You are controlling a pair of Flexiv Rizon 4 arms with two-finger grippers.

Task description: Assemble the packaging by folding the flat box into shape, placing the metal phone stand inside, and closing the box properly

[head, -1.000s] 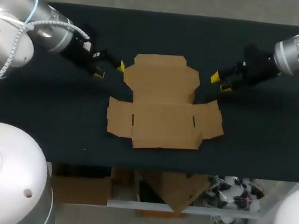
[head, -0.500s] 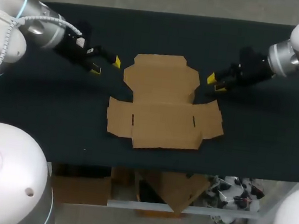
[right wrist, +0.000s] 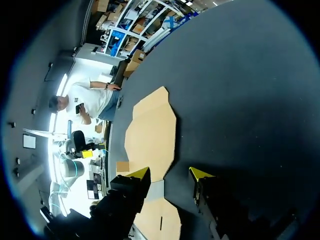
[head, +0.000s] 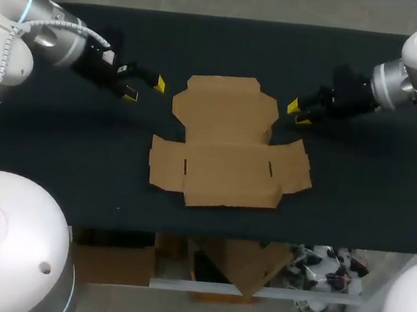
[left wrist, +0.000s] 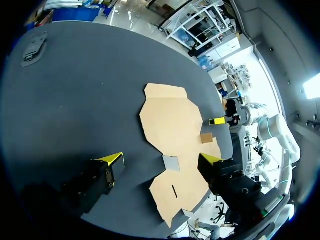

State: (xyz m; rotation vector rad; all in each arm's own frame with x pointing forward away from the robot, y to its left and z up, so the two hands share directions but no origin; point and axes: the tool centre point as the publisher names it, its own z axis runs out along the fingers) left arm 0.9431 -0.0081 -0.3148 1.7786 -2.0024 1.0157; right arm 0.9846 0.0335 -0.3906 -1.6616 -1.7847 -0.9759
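i see the flat box (head: 229,143) lying unfolded on the dark surface (head: 357,182), about in the middle, its flaps spread out. my left gripper (head: 144,89) sits near the box's far left corner, fingers apart and holding nothing, clear of the cardboard. my right gripper (head: 298,114) is just beside the far right edge, likewise spread and empty.

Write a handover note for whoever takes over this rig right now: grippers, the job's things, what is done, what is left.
Left gripper: open, empty, beside the flat box, off its far left edge.
Right gripper: open, empty, off its far right edge.
The flat box lies unfolded on the table; phone stand on the table too.
Done: nothing.
Left: fold, insert stand, close.
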